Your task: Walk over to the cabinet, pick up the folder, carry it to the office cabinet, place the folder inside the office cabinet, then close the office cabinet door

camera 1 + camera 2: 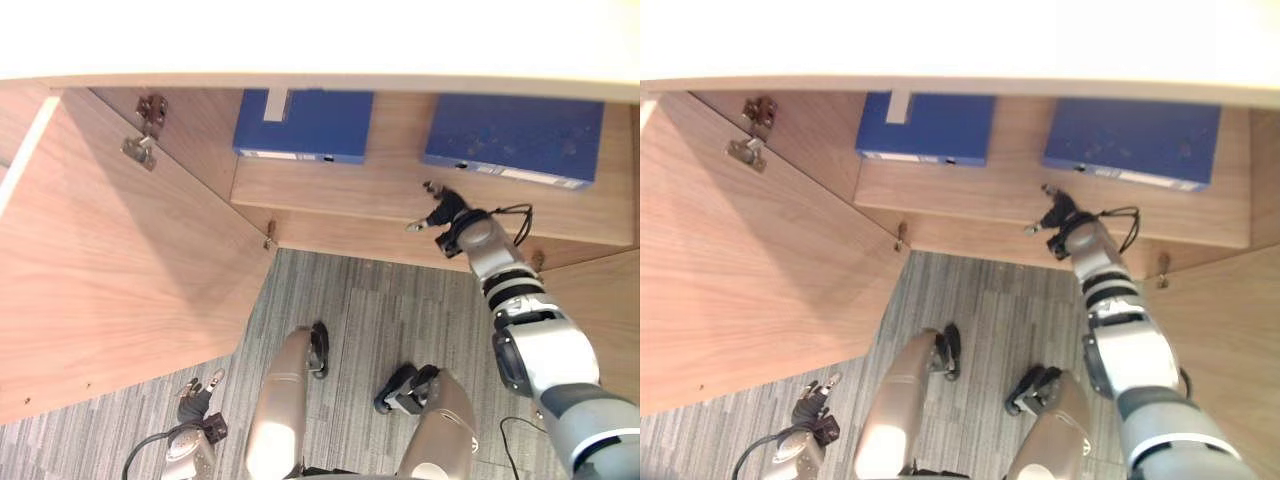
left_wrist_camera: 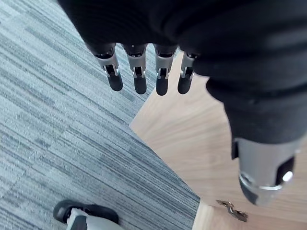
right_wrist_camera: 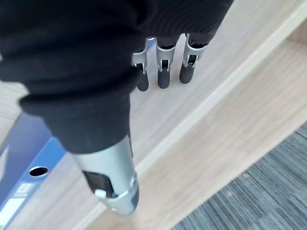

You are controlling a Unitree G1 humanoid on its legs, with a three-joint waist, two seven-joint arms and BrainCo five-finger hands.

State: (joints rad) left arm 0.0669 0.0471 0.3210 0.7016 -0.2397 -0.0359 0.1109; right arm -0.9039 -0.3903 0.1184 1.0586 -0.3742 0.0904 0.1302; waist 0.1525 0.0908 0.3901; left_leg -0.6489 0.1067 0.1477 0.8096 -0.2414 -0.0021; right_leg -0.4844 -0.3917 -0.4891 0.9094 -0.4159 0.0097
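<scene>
Right hand (image 1: 447, 218), fingers straight and empty, over shelf (image 1: 330, 190) near blue folder (image 1: 515, 140); left hand (image 1: 195, 402) low beside open door (image 1: 110, 270), fingers relaxed

Right hand (image 1: 446, 216) outstretched, fingers straight; left hand (image 1: 193, 404) low, relaxed

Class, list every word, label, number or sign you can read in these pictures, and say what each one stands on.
No text here can be read.
Left blue folder: white spine label, print too small to read.
Right blue folder: white spine strip, print too blurred to read.
Cabinet door: plain wood, no words, numbers or signs.
</scene>
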